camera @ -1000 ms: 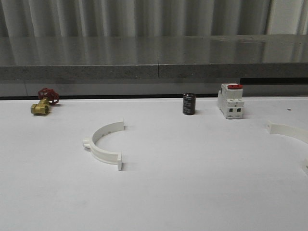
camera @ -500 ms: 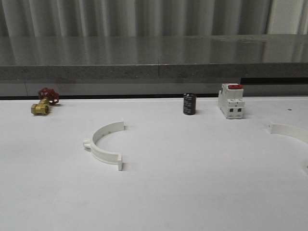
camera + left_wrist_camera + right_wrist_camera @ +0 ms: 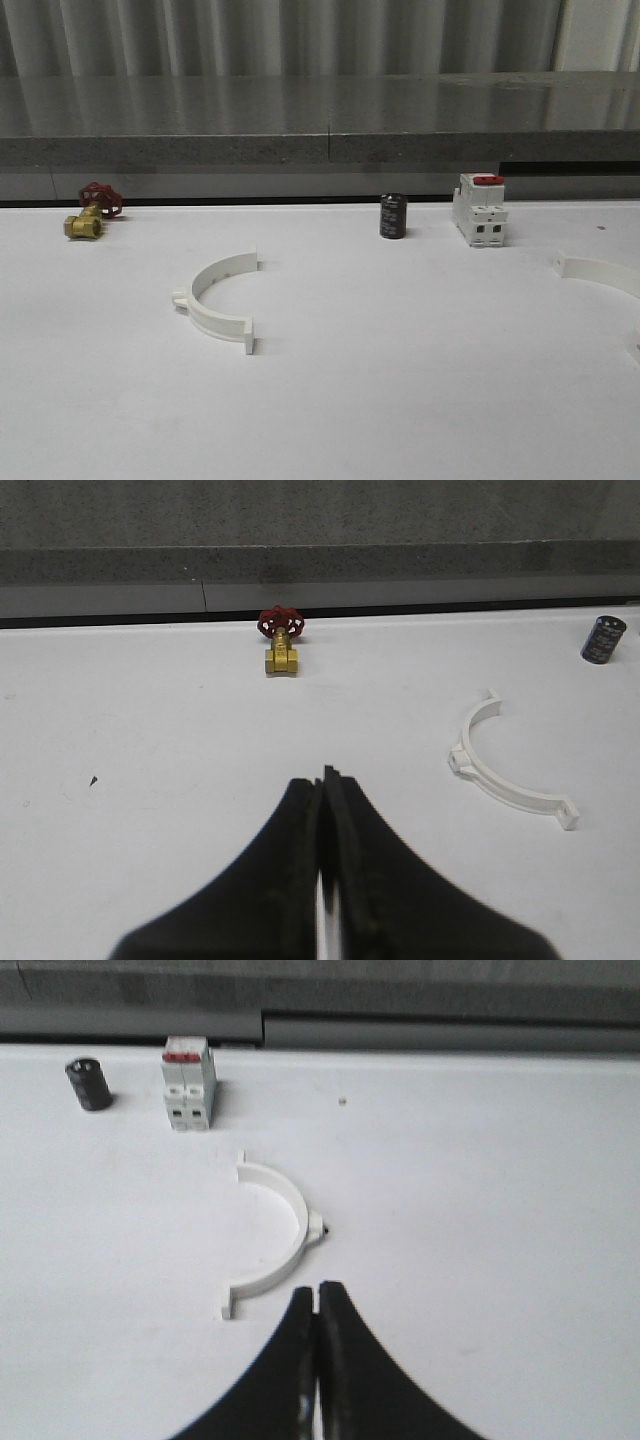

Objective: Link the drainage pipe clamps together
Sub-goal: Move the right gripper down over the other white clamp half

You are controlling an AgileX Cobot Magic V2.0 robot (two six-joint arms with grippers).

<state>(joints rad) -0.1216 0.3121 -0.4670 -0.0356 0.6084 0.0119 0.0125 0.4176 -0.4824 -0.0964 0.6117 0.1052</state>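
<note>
One white half-ring clamp [image 3: 216, 299] lies flat on the white table left of centre, its open side facing right; the left wrist view shows it too [image 3: 500, 775], off to the side of my left gripper [image 3: 322, 777], which is shut with nothing in it. The second clamp half [image 3: 598, 269] lies at the table's far right edge, partly cut off in the front view. In the right wrist view this half [image 3: 280, 1235] lies just ahead of my right gripper [image 3: 317, 1288], which is shut and empty, its tips well above the table.
A brass valve with a red handwheel [image 3: 90, 212] sits at the back left. A small black cylinder [image 3: 392, 216] and a white breaker with a red top [image 3: 478, 209] stand at the back right. A grey ledge [image 3: 320, 150] runs behind the table.
</note>
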